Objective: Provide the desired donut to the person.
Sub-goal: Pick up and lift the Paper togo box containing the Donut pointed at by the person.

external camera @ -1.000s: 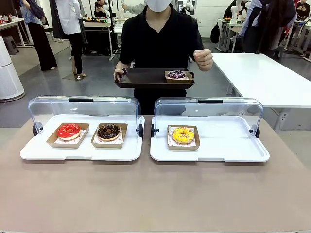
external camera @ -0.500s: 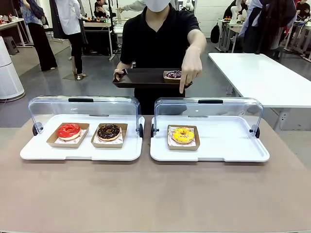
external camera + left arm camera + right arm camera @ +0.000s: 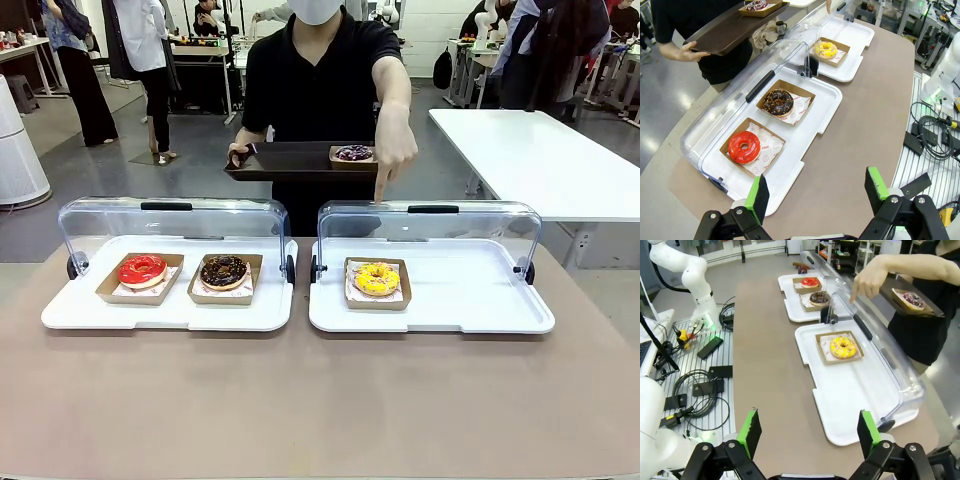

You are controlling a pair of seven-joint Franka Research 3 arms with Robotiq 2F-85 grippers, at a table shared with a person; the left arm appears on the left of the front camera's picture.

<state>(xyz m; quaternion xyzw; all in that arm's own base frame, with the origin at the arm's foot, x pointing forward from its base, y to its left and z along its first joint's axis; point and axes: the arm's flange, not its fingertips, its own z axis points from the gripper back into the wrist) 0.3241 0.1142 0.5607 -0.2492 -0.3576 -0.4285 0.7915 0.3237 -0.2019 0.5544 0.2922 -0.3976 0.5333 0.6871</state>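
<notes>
Yellow donut (image 3: 377, 278) is the pick. It sits left of centre on the right tray (image 3: 470, 300), with the lid (image 3: 470, 235) swung back on the far side and nothing over it.

What changed: a second ago the person (image 3: 320, 90) had the free hand up at chest height. Now the arm is out and the pointing hand (image 3: 395, 155) has its index finger aimed down over the far edge of that lid, at the yellow one. I read that as the request made, so the target is settled.

The other hand holds the brown tray (image 3: 290, 160) level beyond the far edge of the worktop (image 3: 320, 400). A purple donut (image 3: 353, 153) is at its right end, and the rest of it is free for a drop-off.

Red donut (image 3: 142, 269) and chocolate donut (image 3: 223, 270) on the left tray (image 3: 170, 315) are not pointed at, so ignore them.

Left pincer (image 3: 817, 189) is wide open and empty, above the near edge of the worktop by the left tray. Right pincer (image 3: 808, 431) is wide open and empty, back at the near right, well apart from the yellow donut.

No reach has started. The right arm looks the better placed of the two, and the finger over the lid is the thing to keep clear of.
</notes>
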